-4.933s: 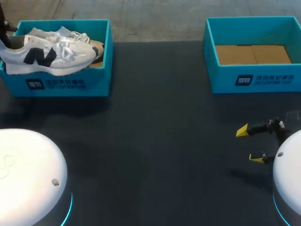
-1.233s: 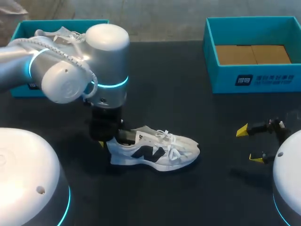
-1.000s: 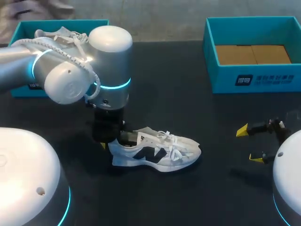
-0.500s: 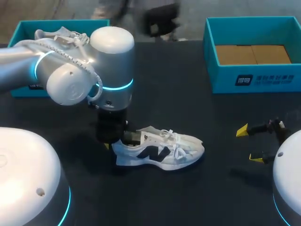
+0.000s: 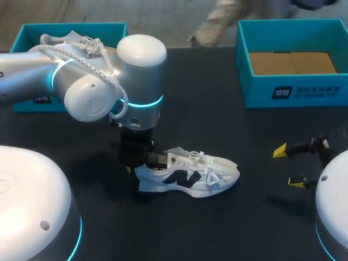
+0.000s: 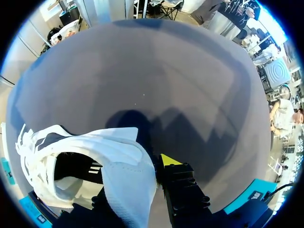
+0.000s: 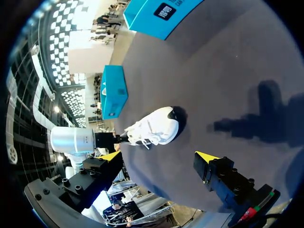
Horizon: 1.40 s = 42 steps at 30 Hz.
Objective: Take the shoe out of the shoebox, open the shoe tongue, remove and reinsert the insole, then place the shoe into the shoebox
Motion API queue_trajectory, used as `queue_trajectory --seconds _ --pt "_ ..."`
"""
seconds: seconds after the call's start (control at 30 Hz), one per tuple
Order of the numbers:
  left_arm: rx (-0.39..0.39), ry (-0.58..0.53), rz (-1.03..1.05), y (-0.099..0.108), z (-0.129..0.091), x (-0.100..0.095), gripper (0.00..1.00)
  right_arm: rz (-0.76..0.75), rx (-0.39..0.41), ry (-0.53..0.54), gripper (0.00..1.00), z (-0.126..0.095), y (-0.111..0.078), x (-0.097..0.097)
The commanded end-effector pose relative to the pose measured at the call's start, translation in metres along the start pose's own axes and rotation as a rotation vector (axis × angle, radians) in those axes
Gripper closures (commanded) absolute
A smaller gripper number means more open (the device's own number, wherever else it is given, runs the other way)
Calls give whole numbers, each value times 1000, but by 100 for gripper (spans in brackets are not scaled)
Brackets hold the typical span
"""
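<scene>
A white sneaker [image 5: 187, 176] with a dark side mark stands sole down on the dark table, toe pointing right. My left gripper [image 5: 142, 161] comes straight down on its heel and is shut on the heel wall. In the left wrist view the white heel collar [image 6: 127, 164] sits between the fingers, one yellow fingertip [image 6: 168, 159] outside it and the other hidden by the shoe. My right gripper [image 5: 289, 167] hovers open near the table's right front, well right of the toe. From the right wrist view the sneaker [image 7: 154, 128] lies far ahead of that open gripper [image 7: 159, 156].
A teal shoebox [image 5: 70, 26] at the back left holds a second white shoe [image 5: 60, 39], partly behind my left arm [image 5: 103, 92]. Another teal shoebox [image 5: 293, 89] at the back right has a brown cardboard floor. Bare dark table lies between the sneaker and the right gripper.
My left arm has carried the sneaker from the back left shoebox forward and right onto the table, still gripping its heel. The right arm has stayed where it was.
</scene>
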<state>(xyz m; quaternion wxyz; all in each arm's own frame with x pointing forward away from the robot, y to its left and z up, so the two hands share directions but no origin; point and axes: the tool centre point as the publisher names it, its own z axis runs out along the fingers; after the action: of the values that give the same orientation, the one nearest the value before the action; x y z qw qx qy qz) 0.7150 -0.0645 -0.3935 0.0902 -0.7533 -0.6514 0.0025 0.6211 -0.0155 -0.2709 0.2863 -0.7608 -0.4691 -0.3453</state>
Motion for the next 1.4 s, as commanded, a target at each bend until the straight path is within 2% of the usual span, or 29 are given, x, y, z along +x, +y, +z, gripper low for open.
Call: queue_trajectory --seconds 0.03,0.27,0.37,0.4,0.43,0.77,1.03,1.27,1.4 --pt "-2 11 1 3 5 -5 100 -1 -4 0 0 -1 -2 0" --pt "-10 12 12 2 9 -4 100 -1 -4 0 0 -1 -2 0" --pt "-28 -3 28 1 7 -3 45 -1 -4 0 0 -1 -2 0" --pt "-32 -8 32 1 6 -2 7 -1 -4 0 0 -1 -2 0" --pt "-38 -10 33 0 4 -1 0 -1 -4 0 0 -1 -2 0" --pt "-67 -105 61 -9 -24 10 0 -1 -4 0 0 -1 -2 0" --pt "-98 -195 70 -17 -58 18 0 -1 -4 0 0 -1 -2 0" --pt "-71 -288 37 -20 -82 23 0 -1 -4 0 0 -1 -2 0" --pt "-24 -344 -42 -19 -93 28 0 -1 -4 0 0 -1 -2 0"
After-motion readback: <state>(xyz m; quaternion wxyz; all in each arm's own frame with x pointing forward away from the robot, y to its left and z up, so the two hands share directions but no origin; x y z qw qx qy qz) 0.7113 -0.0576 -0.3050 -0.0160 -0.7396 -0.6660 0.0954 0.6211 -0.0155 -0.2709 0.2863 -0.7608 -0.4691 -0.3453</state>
